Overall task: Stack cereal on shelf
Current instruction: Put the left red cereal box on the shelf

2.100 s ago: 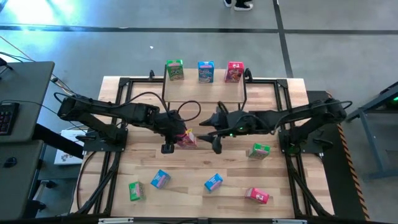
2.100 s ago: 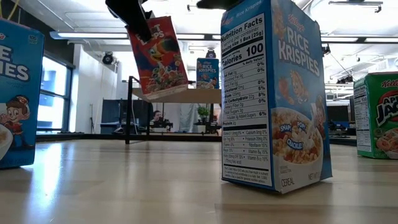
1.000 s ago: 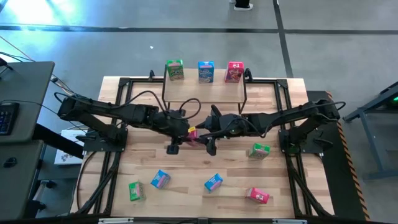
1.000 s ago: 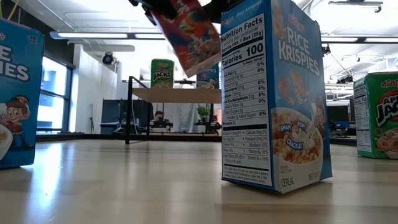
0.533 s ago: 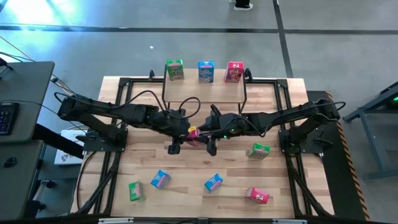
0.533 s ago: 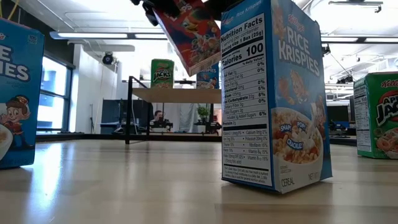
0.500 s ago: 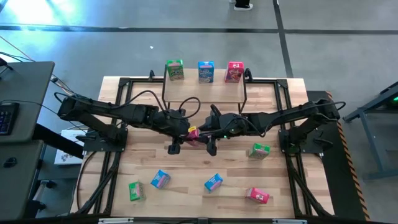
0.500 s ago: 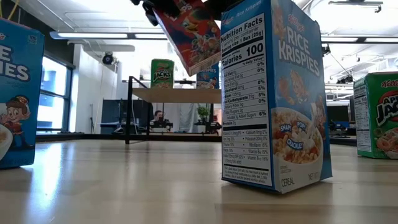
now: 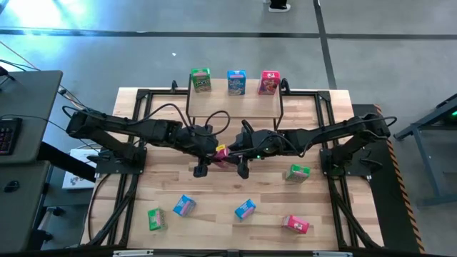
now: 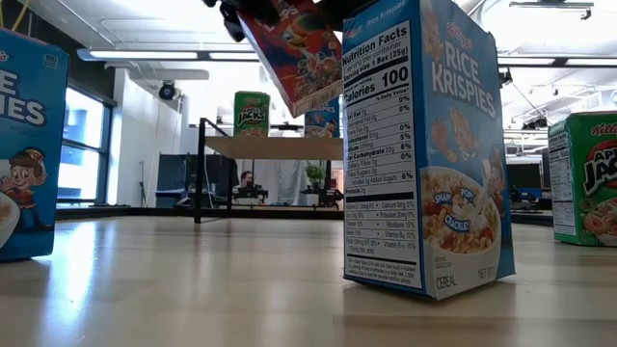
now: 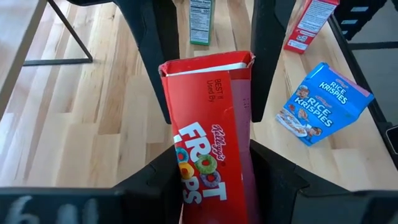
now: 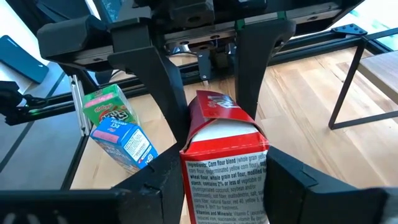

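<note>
Now clamped from both ends: red cereal box (image 9: 221, 152), aloft just in front of shelf (image 9: 235, 107), left gripper (image 11: 208, 134) pinching one end, right gripper (image 12: 225, 134) newly closed on the other. Looks like a handover; shelf placement pending.

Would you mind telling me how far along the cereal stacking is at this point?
Done: three boxes, green, blue and red, stand on the shelf. In hand: both the left pincer and right pincer grip a red Froot Loops box mid-air. Left: five boxes lie on the table.
</note>
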`<state>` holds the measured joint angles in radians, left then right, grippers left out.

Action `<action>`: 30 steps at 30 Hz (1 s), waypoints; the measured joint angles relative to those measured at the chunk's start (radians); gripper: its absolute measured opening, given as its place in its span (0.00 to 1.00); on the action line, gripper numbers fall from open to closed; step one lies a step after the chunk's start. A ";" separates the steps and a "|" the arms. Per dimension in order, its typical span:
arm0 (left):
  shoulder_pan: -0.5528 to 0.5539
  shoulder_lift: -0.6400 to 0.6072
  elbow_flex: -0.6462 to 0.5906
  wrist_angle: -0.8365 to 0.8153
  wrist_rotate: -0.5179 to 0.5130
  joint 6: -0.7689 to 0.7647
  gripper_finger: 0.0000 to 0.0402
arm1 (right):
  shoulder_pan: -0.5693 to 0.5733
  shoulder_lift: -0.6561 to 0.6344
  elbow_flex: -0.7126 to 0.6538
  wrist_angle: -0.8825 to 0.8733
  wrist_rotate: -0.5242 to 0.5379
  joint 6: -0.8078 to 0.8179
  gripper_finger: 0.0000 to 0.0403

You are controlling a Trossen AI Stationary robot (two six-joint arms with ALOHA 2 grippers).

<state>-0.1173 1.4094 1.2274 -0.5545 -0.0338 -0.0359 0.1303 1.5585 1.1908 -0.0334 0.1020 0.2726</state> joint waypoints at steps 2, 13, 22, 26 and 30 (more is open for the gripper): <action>0.000 0.000 0.000 0.000 0.000 -0.016 0.36 | 0.000 0.000 0.000 0.000 0.000 0.000 0.40; -0.001 0.000 0.000 0.013 -0.001 -0.062 0.36 | 0.000 0.000 0.000 0.000 0.000 -0.002 0.40; 0.029 0.001 0.000 0.046 0.001 -0.110 0.39 | -0.001 -0.001 0.000 0.000 0.005 0.002 0.40; 0.029 0.001 0.001 0.052 0.005 -0.109 0.47 | 0.000 -0.001 0.000 0.000 0.014 0.019 0.40; 0.030 0.001 0.001 0.052 0.010 -0.110 0.54 | 0.000 -0.001 0.000 -0.003 0.013 0.019 0.40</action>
<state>-0.0873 1.4101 1.2282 -0.5024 -0.0236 -0.1454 0.1307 1.5574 1.1904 -0.0364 0.1154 0.2916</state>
